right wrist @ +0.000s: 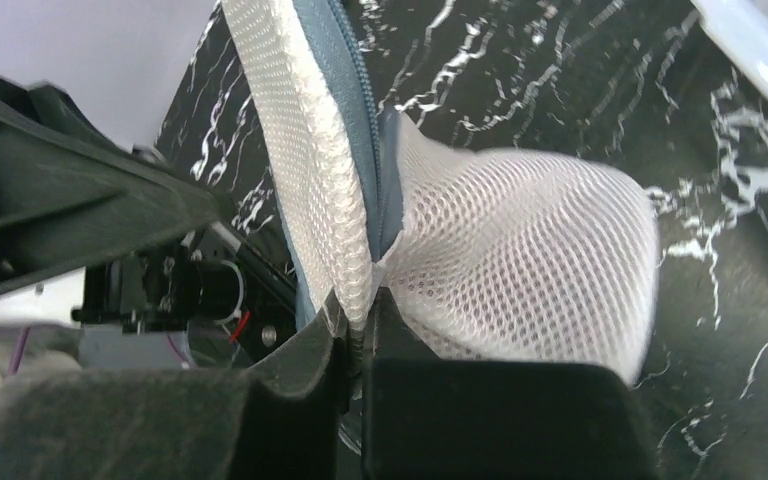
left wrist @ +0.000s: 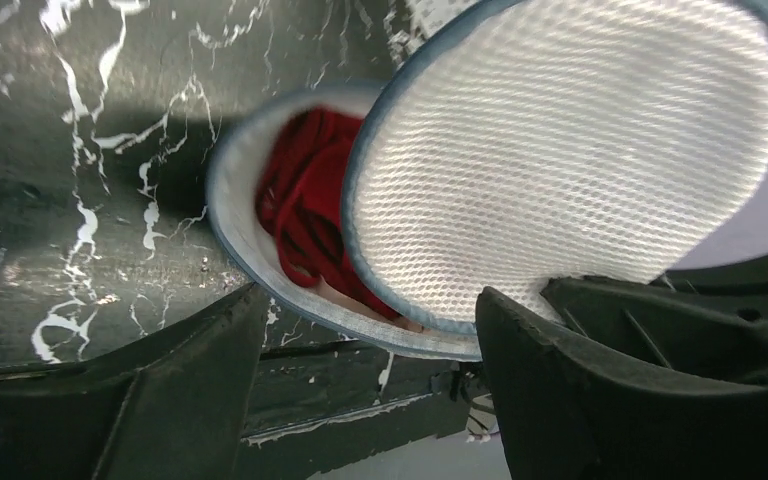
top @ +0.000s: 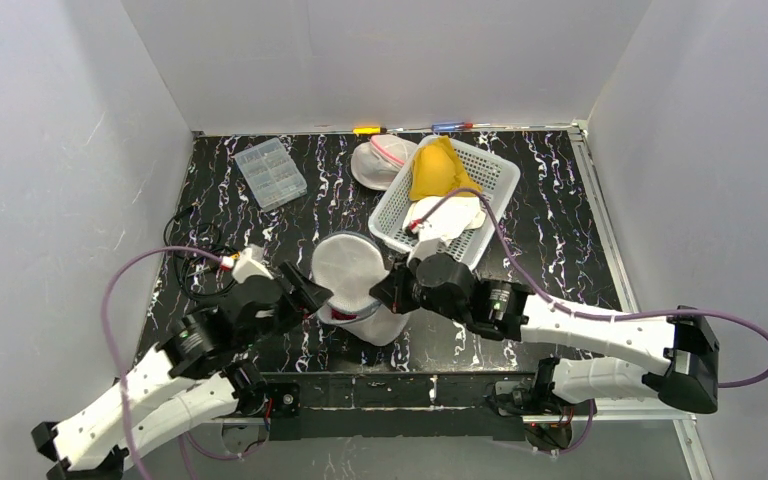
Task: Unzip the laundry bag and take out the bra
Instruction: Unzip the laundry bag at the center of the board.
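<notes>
The white mesh laundry bag (top: 355,285) sits at the near middle of the table, unzipped, its round lid (left wrist: 570,150) lifted. The red bra (left wrist: 305,205) lies inside the lower shell and shows as a red edge in the top view (top: 343,314). My left gripper (top: 305,290) is open at the bag's left side, its jaws either side of the bag's blue rim (left wrist: 360,325), touching nothing. My right gripper (top: 400,285) is shut on the lid's mesh edge (right wrist: 355,290) by the blue zipper tape (right wrist: 345,90) and holds it up.
A white plastic basket (top: 495,170) with a yellow garment (top: 438,170) and a white one stands at the back right. A second mesh bag (top: 380,160) lies beside it. A clear compartment box (top: 270,172) lies back left. Black cables (top: 195,250) lie at the left.
</notes>
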`<state>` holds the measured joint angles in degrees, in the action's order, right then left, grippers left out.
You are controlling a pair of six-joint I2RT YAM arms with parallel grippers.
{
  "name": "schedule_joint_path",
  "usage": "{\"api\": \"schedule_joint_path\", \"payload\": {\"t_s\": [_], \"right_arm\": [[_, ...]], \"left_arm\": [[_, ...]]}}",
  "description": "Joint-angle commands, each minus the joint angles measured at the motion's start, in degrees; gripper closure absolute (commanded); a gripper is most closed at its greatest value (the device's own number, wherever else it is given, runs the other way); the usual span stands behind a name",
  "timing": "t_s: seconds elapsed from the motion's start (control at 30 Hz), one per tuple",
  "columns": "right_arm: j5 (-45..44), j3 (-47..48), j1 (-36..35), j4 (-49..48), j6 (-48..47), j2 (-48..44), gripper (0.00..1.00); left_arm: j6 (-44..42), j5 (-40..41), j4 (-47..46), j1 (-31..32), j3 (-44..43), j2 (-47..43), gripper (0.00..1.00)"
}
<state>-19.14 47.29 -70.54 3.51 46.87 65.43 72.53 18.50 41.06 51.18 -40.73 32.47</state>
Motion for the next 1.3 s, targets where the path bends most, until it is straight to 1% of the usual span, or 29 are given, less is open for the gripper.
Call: {"api": "schedule_joint_path", "payload": {"t_s": [0.0, 0.13, 0.2, 0.3, 0.4, 0.57, 0.7, 0.87, 1.0, 1.27], "right_arm": [[10.1, 10.9, 0.6, 8.1, -18.1, 3.6, 0.99], [22.2, 18.0, 0.6, 7.2, -20.9, 10.3, 0.99], [24.7, 18.9, 0.7, 4.9, -20.5, 12.1, 0.99], [25.5, 16.9, 1.6, 3.5, -20.6, 12.0, 0.99], [26.6, 10.2, 2.9, 1.2, -19.7, 9.7, 0.99], [26.6, 0.1, 3.5, 0.6, -19.7, 4.8, 0.99], [25.3, -4.5, 3.9, 1.9, -19.9, 2.3, 0.99], [22.8, -6.5, 4.0, 4.5, -20.0, -0.8, 0.99], [21.9, -7.0, 4.0, 7.1, -19.8, -3.5, 0.99], [20.9, -8.7, 4.1, 9.4, -19.0, -8.1, 0.99]], "left_arm": [[-7.3, 7.1, 11.5, 0.2, -6.8, -6.7, 0.25], [-11.9, 10.6, 12.1, 0.2, -11.1, -10.1, 0.23], [-13.9, 11.7, 12.9, 0.2, -12.9, -10.3, 0.23], [-15.1, 12.2, 14.5, 0.2, -14.1, -10.2, 0.23], [-14.4, 10.9, 14.5, 0.2, -11.7, -10.6, 0.23], [-13.3, 7.1, 11.8, 0.2, -5.5, -11.4, 0.23], [-14.9, 3.7, 9.2, 0.2, -2.2, -9.8, 0.23], [-15.8, -0.1, 9.1, 0.2, -0.4, -4.5, 0.24], [-17.0, -3.8, 9.2, 0.2, 0.6, -1.3, 0.28], [-20.0, -10.0, 6.9, 0.2, 2.7, -2.6, 0.31]]}}
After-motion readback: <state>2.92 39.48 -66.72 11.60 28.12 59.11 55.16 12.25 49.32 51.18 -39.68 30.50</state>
